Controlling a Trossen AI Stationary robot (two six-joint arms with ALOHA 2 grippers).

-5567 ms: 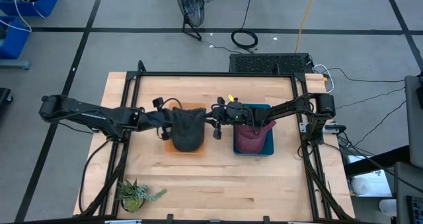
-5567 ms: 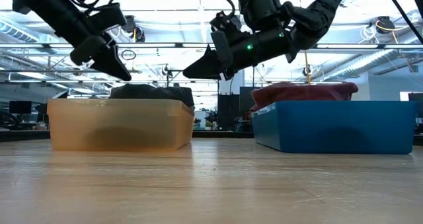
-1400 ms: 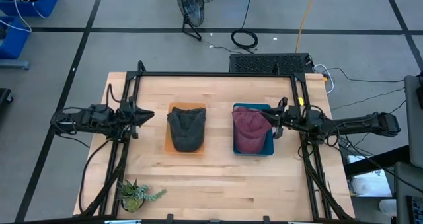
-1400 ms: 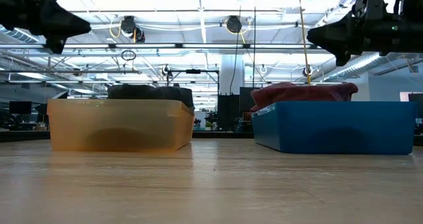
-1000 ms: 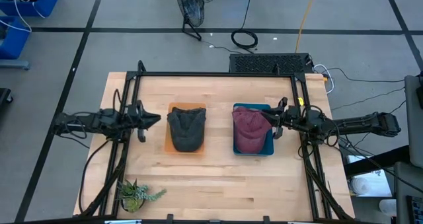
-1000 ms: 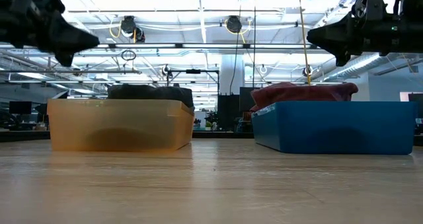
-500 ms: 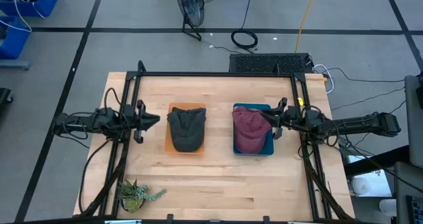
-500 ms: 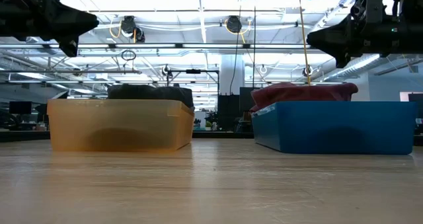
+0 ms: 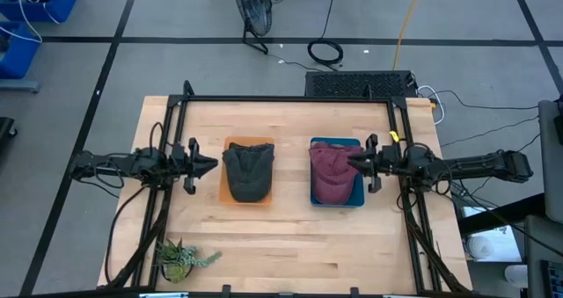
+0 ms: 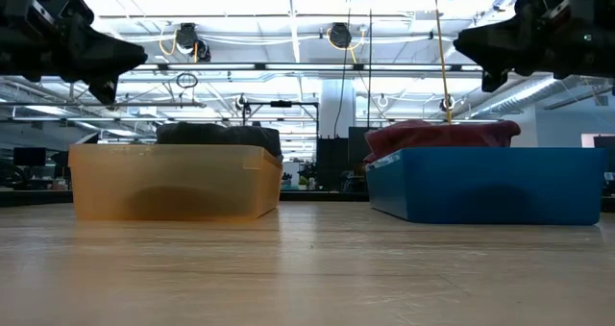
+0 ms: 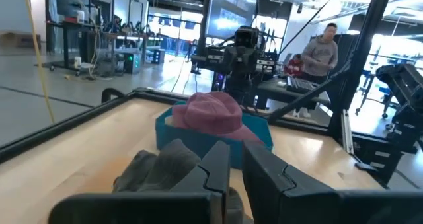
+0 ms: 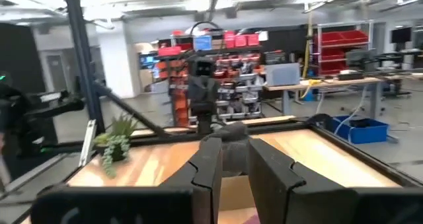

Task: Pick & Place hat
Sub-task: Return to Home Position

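Black cap (image 9: 249, 175) lies in orange bin (image 10: 173, 182) (heaped).

Field note: I am reading no text, label, brand or number anywhere. I am making out no marking on the black cap (image 9: 249, 173), red cap (image 9: 332, 175), orange bin (image 10: 173, 182) or blue bin (image 10: 490, 184). A screen (image 12: 202, 43) beyond the counter (image 9: 290, 232) is glowing, too blurred to read.

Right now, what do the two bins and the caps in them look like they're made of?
The orange bin looks like translucent plastic: light shows through its amber walls. The blue bin, opaque plastic with faint sheen. The black cap and red cap seem soft matte cloth, slumped and creased.
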